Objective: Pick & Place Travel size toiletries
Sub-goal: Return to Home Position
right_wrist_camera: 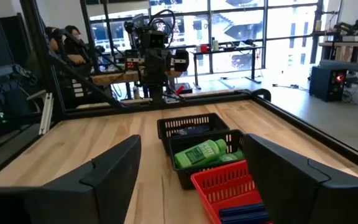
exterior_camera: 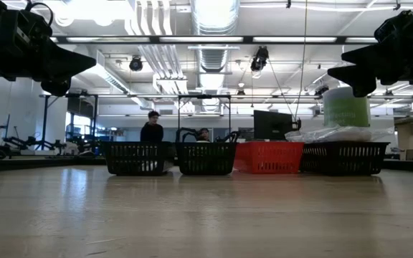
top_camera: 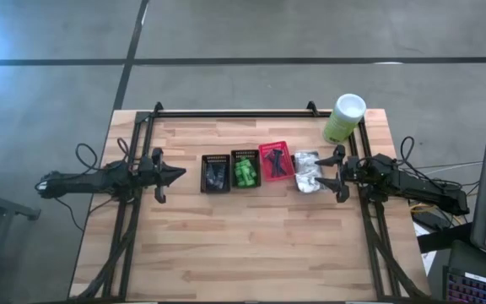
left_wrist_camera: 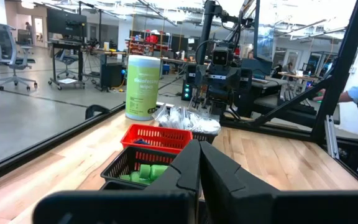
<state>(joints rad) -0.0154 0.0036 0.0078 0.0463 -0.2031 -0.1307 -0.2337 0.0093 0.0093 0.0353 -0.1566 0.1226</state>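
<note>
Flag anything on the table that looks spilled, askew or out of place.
The red basket sits askew in the row, and the white packets heap above the rim of the rightmost black basket. Nothing lies spilled on the table.

Row of baskets (top_camera: pixel 245 155) runs left to right across the table's middle, below the straight path between left gripper (top_camera: pixel 180 175) and right gripper (top_camera: pixel 339 174). Canister (top_camera: pixel 344 118) stands far right, near the right gripper. Table (top_camera: pixel 251 245) is bare on the near side of the row: wide free lane. Narrower bare strip on the far side.
</note>
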